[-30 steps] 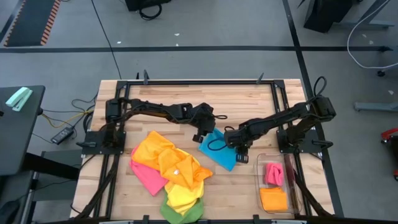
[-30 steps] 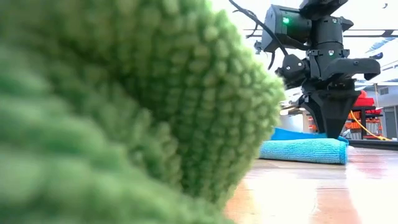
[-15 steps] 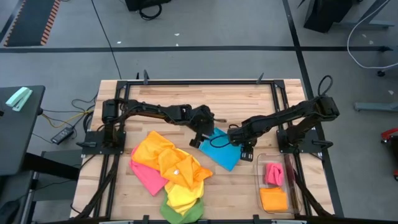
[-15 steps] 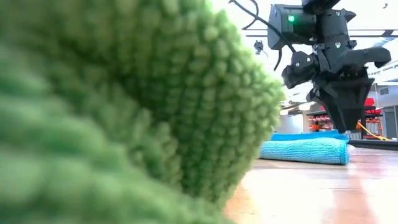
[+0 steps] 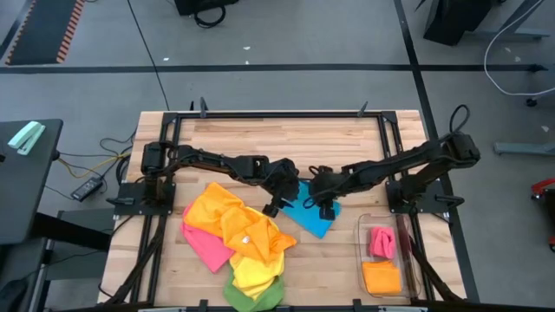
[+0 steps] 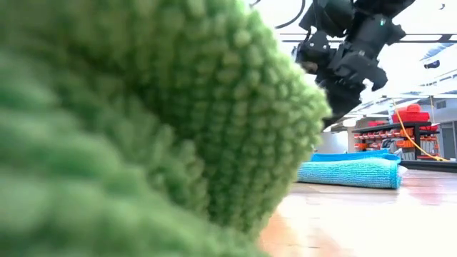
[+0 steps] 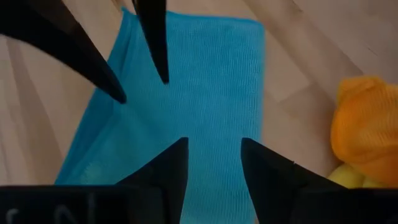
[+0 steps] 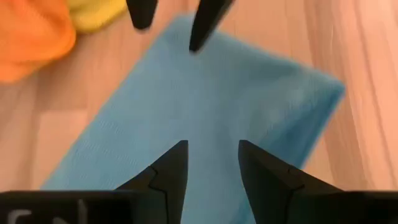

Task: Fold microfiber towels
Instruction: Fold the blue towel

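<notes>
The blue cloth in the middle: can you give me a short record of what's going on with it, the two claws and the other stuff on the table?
Blue cloth: flat folded blue microfiber towel on the wooden table
Left claw: open, above the towel's left edge
Right claw: open, above the towel's right part
Held: nothing
Pile: loose orange, pink, yellow and green towels left of it
Clear plastic bin: right front, holds a pink and an orange towel
</notes>
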Robot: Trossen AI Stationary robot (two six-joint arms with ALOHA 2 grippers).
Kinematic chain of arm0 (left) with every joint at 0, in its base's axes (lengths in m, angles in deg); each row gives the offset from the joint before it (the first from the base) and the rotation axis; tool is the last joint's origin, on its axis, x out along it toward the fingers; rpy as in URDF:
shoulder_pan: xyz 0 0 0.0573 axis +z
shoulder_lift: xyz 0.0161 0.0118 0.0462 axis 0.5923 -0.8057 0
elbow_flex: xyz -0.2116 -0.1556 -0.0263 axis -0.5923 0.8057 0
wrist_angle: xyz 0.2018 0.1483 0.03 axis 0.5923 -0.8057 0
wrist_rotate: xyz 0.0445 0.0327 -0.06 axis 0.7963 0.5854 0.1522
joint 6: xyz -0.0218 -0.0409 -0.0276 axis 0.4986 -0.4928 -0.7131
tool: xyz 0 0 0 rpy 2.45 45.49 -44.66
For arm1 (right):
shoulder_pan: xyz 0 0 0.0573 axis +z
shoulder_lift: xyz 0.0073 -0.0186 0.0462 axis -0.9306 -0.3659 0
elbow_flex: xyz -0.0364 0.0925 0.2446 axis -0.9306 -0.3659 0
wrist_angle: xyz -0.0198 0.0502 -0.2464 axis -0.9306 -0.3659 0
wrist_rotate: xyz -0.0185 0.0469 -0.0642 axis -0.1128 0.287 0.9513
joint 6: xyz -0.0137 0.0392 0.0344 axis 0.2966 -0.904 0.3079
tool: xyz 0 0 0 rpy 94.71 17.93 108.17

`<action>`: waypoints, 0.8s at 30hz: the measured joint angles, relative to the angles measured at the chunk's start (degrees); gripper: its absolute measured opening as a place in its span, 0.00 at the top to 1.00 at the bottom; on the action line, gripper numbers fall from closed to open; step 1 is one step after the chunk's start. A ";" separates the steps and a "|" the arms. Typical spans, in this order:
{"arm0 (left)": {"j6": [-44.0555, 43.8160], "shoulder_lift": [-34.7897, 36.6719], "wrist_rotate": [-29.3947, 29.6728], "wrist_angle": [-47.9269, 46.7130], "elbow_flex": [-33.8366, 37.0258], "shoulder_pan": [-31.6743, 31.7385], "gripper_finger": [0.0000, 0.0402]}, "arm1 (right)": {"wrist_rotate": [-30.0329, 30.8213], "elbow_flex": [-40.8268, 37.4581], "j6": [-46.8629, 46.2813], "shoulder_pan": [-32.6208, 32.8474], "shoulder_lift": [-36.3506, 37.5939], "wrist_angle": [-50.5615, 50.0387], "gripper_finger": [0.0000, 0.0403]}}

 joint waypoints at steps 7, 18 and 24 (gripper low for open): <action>0.03 0.00 0.04 -2.14 0.00 -0.67 0.64 | 3.50 -7.71 5.22 -3.48 -0.24 16.42 0.66; 0.68 0.00 0.09 -0.40 0.00 -0.52 0.69 | 5.86 -11.54 5.74 -5.52 -4.55 20.12 0.68; 0.66 0.00 0.08 -0.16 0.00 -0.65 0.67 | 5.97 -10.51 4.16 -5.14 -8.30 20.49 0.68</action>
